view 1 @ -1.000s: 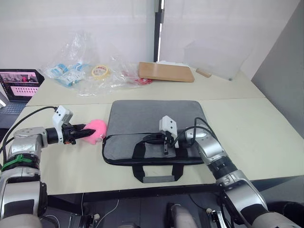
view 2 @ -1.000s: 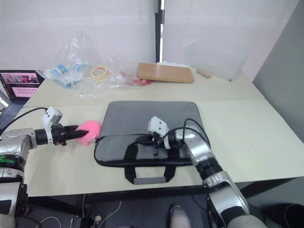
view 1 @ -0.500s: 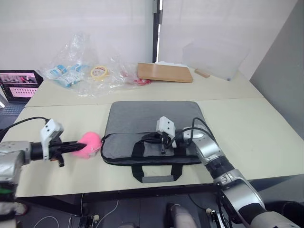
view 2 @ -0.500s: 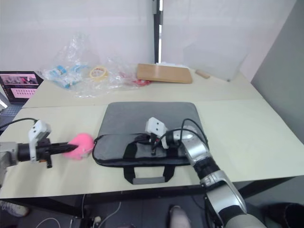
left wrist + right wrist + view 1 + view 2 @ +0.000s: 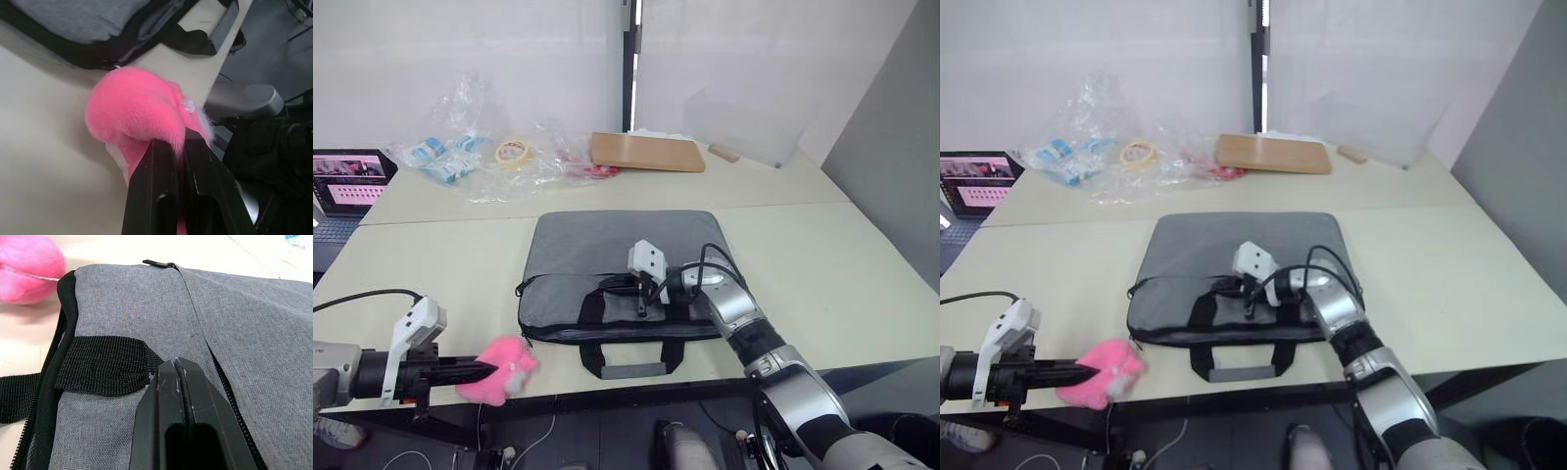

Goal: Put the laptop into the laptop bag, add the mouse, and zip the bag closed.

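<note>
It looked like a lab or test room: plain cream desks (image 5: 822, 255) pushed together against bare white walls (image 5: 460, 49), a small open laptop (image 5: 350, 181) at one side, and loose plastic bags (image 5: 480, 147) and a tape roll (image 5: 512, 151).

The laptop bag (image 5: 625, 262) lies mid-table (image 5: 822, 255), plush lump (image 5: 499, 369) at its front-left, small laptop (image 5: 350, 183) far left.
</note>
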Controlling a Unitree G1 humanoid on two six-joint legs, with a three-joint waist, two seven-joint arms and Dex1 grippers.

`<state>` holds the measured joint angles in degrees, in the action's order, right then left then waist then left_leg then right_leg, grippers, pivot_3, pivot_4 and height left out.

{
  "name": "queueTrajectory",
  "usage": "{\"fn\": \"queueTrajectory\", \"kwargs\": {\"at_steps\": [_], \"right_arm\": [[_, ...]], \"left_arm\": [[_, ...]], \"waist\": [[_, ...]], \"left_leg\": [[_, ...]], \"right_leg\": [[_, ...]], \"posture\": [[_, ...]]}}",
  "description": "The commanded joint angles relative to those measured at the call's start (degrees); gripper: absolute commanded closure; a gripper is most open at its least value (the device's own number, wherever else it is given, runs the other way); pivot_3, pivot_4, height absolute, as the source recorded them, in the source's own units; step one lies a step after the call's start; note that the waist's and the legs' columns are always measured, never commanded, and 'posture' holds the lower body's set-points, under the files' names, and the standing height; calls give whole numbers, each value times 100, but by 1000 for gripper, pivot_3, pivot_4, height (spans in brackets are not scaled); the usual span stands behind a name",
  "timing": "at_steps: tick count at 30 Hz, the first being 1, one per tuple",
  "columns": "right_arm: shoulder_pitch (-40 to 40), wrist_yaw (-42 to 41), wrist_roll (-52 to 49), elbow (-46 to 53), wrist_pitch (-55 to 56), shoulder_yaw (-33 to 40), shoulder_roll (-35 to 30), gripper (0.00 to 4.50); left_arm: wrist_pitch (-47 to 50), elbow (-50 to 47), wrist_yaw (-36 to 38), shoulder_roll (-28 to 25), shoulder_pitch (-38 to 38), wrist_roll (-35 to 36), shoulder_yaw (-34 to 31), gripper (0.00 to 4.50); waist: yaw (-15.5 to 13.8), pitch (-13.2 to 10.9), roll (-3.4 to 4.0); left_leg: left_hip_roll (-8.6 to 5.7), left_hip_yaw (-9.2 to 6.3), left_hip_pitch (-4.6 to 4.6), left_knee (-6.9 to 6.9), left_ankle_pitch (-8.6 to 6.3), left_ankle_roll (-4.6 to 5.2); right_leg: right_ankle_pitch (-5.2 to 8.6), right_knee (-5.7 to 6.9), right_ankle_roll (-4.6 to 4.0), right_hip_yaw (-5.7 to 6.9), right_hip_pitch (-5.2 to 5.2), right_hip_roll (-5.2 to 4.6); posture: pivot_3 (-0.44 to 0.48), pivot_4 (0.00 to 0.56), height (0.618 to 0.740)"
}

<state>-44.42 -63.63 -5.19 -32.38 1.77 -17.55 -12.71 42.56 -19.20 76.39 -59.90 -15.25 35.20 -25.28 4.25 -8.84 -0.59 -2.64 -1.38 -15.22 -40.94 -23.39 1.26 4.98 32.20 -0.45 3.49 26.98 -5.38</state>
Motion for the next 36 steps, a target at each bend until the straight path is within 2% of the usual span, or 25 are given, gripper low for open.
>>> {"fn": "queueTrajectory", "kwargs": {"at_steps": [1, 5, 13, 17, 21, 25, 29, 33, 36], "right_arm": [[17, 146, 214, -444, -148, -19, -8, 4500], [26, 167, 210, -404, -184, -29, 41, 4500], [3, 201, 224, -394, -239, 31, 26, 4500], [9, 186, 226, -344, -269, 46, 4, 4500], [14, 172, 225, -312, -272, 59, -13, 4500], [-11, 174, 204, -297, -263, 99, -19, 4500], [-49, 105, 98, -173, -248, 169, -7, 4500], [-58, 93, -70, -10, -148, 310, 94, 4500], [9, 5, -166, 60, -78, 349, 170, 4500]], "left_arm": [[234, -1201, -229, 271, -250, 522, 394, 4458], [303, -1419, -791, 743, 151, 541, 1138, 4458], [426, -1134, -1384, 1393, 1057, 578, 1908, 4458], [285, -957, -1499, 1492, 1204, 458, 2026, 4458], [-318, -405, -1754, 1679, 1374, -72, 2078, 4458], [-928, 268, -1640, 1573, 1501, -491, 2056, 4458], [-1271, 620, -1529, 1478, 1656, -588, 1926, 4458], [-1998, 1407, -1575, 1375, 2090, -945, 1753, 4458], [-2164, 1756, -1511, 1338, 2312, -965, 1698, 4458]], "waist": [[-5, 2, 4], [-10, 6, -1], [-34, 8, -1], [-38, 8, 0], [-59, 7, 0], [-80, 7, 2], [-88, 6, 3], [-120, 2, 8], [-146, 1, 10]], "left_leg": [[11, 0, 1, 2, -3, -7], [34, 3, 4, 4, -6, -11], [37, 1, 12, 2, -7, -12], [38, -2, 18, 6, -7, -12], [39, -4, 27, 4, -7, -11], [44, -5, 47, 6, -7, -10], [44, -5, 48, 6, -7, -9], [46, -7, 42, 6, -7, -10], [46, -7, 34, 6, -6, -12]], "right_leg": [[4, -1, -6, 2, 0, 10], [6, -3, -11, 4, -9, 15], [8, -4, -15, 6, -24, 19], [9, -6, -15, 8, -28, 20], [9, -6, -15, 9, -40, 19], [11, -7, -14, 11, -58, 21], [11, -5, -15, 12, -58, 21], [11, -7, -15, 17, -54, 21], [13, -5, -19, 21, -44, 26]], "posture": [[0, 150, 740], [0, 150, 740], [0, 150, 740], [0, 150, 740], [0, 150, 740], [0, 150, 740], [0, 150, 740], [0, 150, 740], [0, 150, 740]]}}
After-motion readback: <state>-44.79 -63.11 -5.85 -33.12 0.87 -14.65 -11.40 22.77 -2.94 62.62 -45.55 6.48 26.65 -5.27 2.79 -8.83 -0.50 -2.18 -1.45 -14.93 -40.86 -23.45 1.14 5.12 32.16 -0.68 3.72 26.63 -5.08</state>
